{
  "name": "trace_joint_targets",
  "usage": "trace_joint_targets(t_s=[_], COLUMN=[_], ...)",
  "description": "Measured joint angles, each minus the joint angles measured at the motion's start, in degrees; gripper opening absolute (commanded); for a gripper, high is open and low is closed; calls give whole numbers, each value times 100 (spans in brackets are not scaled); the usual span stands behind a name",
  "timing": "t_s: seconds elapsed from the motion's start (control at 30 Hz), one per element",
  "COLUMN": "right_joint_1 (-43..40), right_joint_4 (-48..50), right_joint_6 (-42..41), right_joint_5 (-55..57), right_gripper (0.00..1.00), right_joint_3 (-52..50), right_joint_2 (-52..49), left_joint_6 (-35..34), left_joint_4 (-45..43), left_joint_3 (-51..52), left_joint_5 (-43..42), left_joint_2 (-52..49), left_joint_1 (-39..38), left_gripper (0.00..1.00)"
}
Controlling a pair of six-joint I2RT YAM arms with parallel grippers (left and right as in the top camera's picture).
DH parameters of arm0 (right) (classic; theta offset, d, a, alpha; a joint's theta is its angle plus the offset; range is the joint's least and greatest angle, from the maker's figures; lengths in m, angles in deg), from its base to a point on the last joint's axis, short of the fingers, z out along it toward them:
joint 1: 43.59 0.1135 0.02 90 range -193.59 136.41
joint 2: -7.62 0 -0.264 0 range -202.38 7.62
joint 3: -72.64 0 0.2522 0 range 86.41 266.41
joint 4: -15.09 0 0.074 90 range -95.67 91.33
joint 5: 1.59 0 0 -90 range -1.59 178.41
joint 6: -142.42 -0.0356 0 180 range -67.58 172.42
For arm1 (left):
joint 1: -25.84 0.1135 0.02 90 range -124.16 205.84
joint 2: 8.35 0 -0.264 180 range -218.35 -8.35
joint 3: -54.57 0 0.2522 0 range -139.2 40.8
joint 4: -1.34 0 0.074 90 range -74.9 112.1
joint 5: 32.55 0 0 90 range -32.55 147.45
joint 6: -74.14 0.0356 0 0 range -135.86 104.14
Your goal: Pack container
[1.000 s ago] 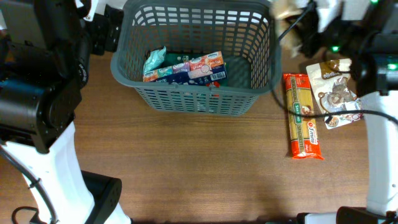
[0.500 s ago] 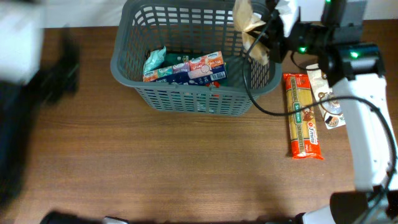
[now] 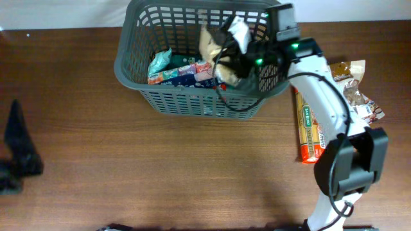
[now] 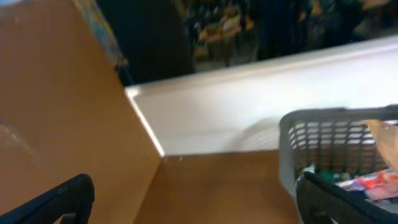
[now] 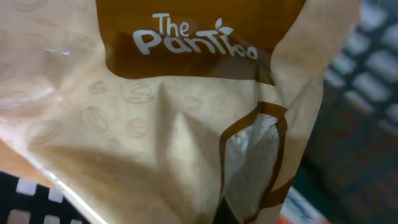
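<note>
Your right gripper [image 3: 239, 59] is clamped on a tan bag [image 3: 210, 43] and holds it over the open container [image 3: 199, 97]. In the wrist view the bag [image 5: 186, 124] fills the picture and hides the fingers. White lettering that begins "The Pan" shows on its brown panel.

The container sits directly under this gripper, at the far edge of the worktop [image 3: 192, 167]. On its floor, below and to the left of the bag, a teal packet [image 3: 159, 62] and a long colourful packet [image 3: 191, 72] lie touching.

Back along the arm from the gripper, outside the container's right wall, a pasta packet [image 3: 313, 125] lies lengthwise on the worktop, just beside the container. A brown-and-white pouch [image 3: 354, 86] lies further out on the same side.

Your left gripper [image 4: 194, 186] is well apart from all this, off to the left, with its jaws wide apart. From there, the container's rim [image 4: 311, 117] shows just past its right finger.
</note>
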Motion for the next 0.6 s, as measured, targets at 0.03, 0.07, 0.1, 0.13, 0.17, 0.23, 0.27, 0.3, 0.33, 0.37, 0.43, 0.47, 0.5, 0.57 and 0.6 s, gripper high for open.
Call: trace_joint_targets(t_s=[0.03, 0.07, 0.1, 0.13, 0.17, 0.23, 0.27, 0.3, 0.33, 0.37, 0.43, 0.47, 0.5, 0.57, 0.6], right_joint_1=[37, 63, 76, 79, 79, 79, 79, 76, 79, 79, 79, 79, 79, 79, 79], right_joint_4=[-33, -81, -133, -184, -236, -341, -365, -369, -411, -444, -459, -466, -468, -468, -472], right_joint_6=[4, 22, 50, 92, 111, 136, 149, 151, 190, 216, 251, 260, 262, 273, 280], right_joint_5=[7, 22, 35, 52, 85, 155, 177, 184, 216, 225, 243, 251, 262, 262, 262], right_gripper=[3, 4, 3, 4, 4, 4, 4, 4, 4, 3, 3, 4, 4, 4, 3], right_joint_3=[0, 0, 0, 0, 0, 0, 2, 0, 0, 0, 0, 0, 0, 0, 0], right_joint_2=[-9, -11, -11, -11, -11, -11, -11, -11, -11, -11, -11, -11, -11, -11, -11], left_joint_6=[-76, -140, -195, -236, -278, -326, -352, -389, -433, -479, -553, -586, -623, -691, -728], left_joint_4=[2, 0, 4, 0, 0, 4, 7, 11, 11, 13, 13, 13, 11, 9, 11], left_joint_3=[118, 232, 367, 492, 645, 940, 1095, 1213, 1314, 1401, 1526, 1589, 1650, 1816, 1932], left_joint_5=[153, 280, 422, 535, 682, 940, 1054, 1130, 1200, 1244, 1244, 1189, 1078, 787, 625], left_joint_2=[-28, -42, -55, -63, -63, -63, -63, -63, -66, -83, -111, -116, -116, -68, -35], left_joint_1=[0, 0, 0, 0, 0, 0, 4, 26, 85, 184, 431, 619, 833, 1296, 1558], left_gripper=[99, 99, 99, 99, 99, 99, 99, 99, 99, 99, 99, 99, 99, 99, 99])
